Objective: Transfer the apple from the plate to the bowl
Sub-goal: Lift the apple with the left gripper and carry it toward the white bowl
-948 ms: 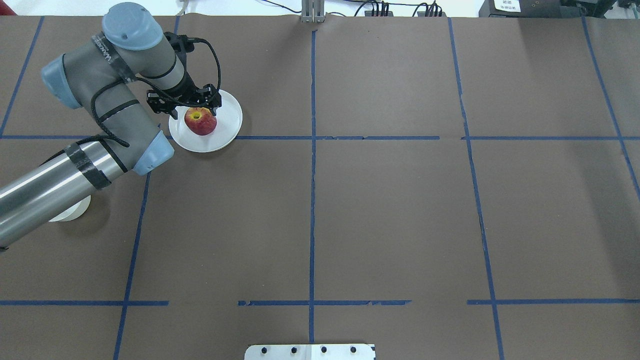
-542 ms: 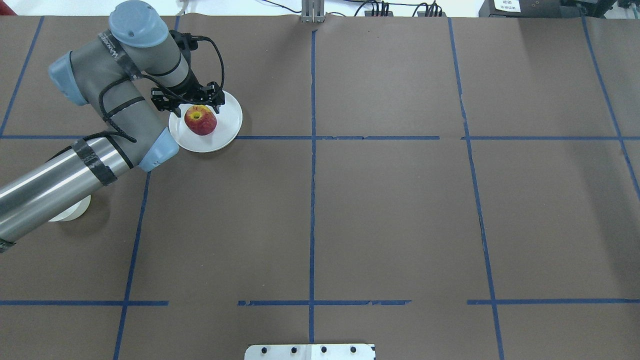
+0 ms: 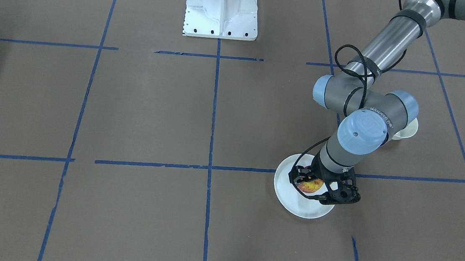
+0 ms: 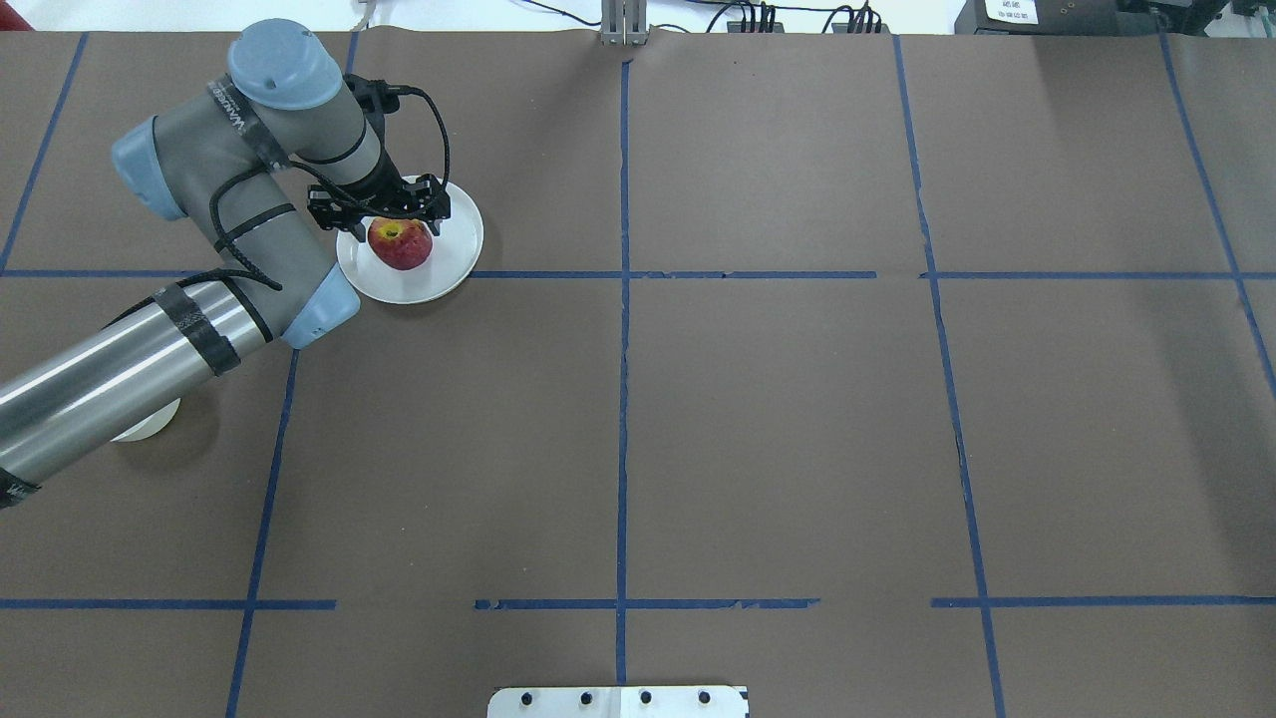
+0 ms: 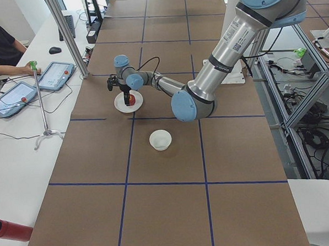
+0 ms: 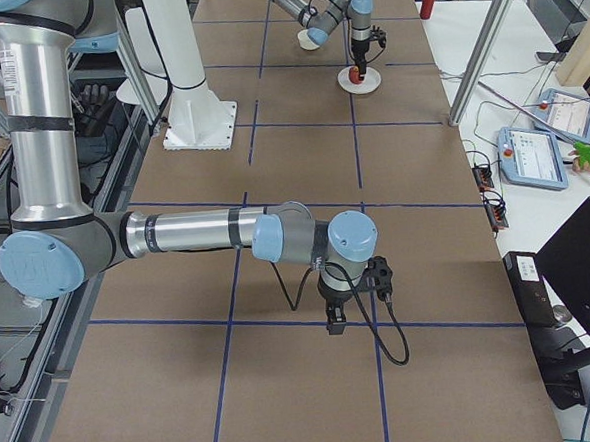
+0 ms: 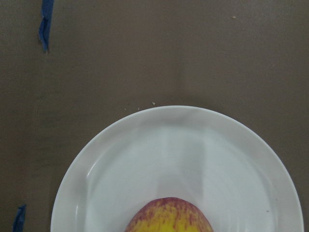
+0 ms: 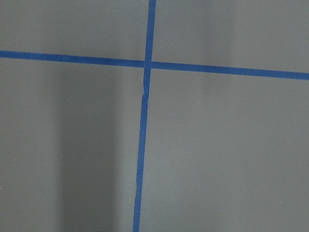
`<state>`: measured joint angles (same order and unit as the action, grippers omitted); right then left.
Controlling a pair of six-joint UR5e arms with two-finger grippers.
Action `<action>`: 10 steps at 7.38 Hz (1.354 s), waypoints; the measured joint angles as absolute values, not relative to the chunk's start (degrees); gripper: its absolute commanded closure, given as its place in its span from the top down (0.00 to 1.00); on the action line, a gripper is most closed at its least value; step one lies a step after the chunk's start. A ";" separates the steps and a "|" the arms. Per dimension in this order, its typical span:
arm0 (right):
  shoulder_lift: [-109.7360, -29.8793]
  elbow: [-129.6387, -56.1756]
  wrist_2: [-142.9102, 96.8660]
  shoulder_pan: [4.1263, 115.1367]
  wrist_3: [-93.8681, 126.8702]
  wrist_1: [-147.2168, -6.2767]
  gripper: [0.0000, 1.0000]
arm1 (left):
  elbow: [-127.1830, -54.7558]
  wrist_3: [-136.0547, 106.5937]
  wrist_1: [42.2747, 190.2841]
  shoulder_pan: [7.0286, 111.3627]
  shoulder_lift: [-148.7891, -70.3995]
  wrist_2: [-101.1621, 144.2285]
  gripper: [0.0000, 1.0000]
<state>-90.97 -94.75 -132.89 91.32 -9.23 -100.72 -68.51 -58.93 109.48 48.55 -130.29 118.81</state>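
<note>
One red apple [image 4: 400,244] sits on the white plate [image 4: 454,257], inside the left hand [image 4: 391,229], which is spread wide and straddles it. The bowl [image 5: 160,140] stands well apart on the worktop [image 4: 778,419]. The right hand [image 6: 352,296] hangs over the worktop, far off; wide or narrow, I cannot tell.

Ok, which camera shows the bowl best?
Exterior left: the bowl sits whole and unblocked, its empty inside visible. Overhead and front-facing show only a sliver past the left arm; exterior right shows it tiny and far; the wrist cameras miss it.
</note>
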 measured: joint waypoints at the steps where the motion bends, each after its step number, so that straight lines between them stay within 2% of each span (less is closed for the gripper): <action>1: -90.97 -94.75 -132.89 91.32 -9.23 -100.72 1.00 | -68.45 -58.81 109.59 48.42 -130.24 118.84 0.78; 3: -90.97 -94.75 -132.89 91.32 -9.23 -100.72 1.00 | -68.53 -58.57 109.66 48.21 -130.08 119.01 0.16; 4: -90.97 -94.75 -132.89 91.32 -9.23 -100.72 1.00 | -68.69 -58.47 109.60 48.21 -129.98 119.23 0.00; 6: -90.97 -94.75 -132.89 91.32 -9.23 -100.72 1.00 | -71.31 -56.37 107.49 49.83 -129.68 121.61 0.00; 7: -90.97 -94.75 -132.89 91.32 -9.23 -100.72 1.00 | -75.23 -53.34 102.77 51.48 -129.28 123.46 0.00; 10: -90.97 -94.75 -132.89 91.32 -9.23 -100.72 1.00 | -93.82 -48.08 91.79 54.41 -120.95 124.52 0.00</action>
<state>-90.97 -94.75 -132.89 91.32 -9.23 -100.72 -93.82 -48.08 91.79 54.41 -120.95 124.52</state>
